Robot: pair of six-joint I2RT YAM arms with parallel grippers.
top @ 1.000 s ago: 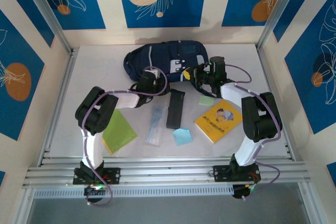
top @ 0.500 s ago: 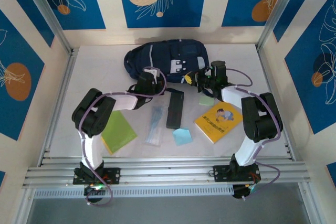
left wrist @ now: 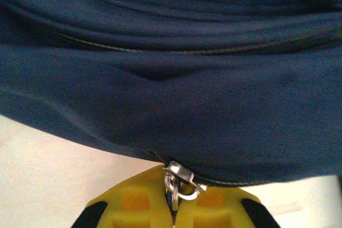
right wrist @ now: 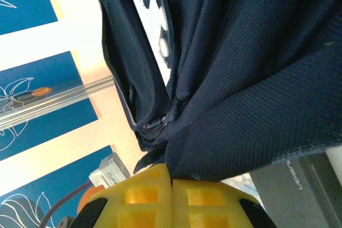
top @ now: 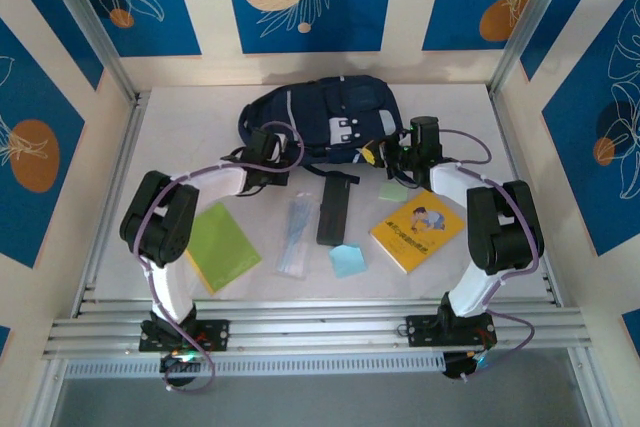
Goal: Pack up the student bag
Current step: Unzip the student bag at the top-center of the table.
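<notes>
The student bag (top: 318, 114), dark navy with a light grey front patch, lies at the back middle of the table. My left gripper (top: 266, 150) is at its near left edge. In the left wrist view my left gripper (left wrist: 175, 196) is shut on the bag's metal zipper pull (left wrist: 179, 177), with navy fabric (left wrist: 171, 78) above it. My right gripper (top: 380, 152) is at the bag's near right corner. In the right wrist view my right gripper (right wrist: 172, 179) is shut on a fold of the bag's fabric (right wrist: 251, 94).
In front of the bag lie a green notebook (top: 222, 245), a clear packet (top: 297, 235), a black case (top: 334, 207), a light blue note pad (top: 347, 260), a yellow book (top: 415, 229) and a pale green pad (top: 393, 190). Metal rails and walls border the table.
My left gripper slid left along the bag's near edge and closed on the zipper pull. The right gripper shifted slightly right, still holding the fabric, and the bag moved a little.
</notes>
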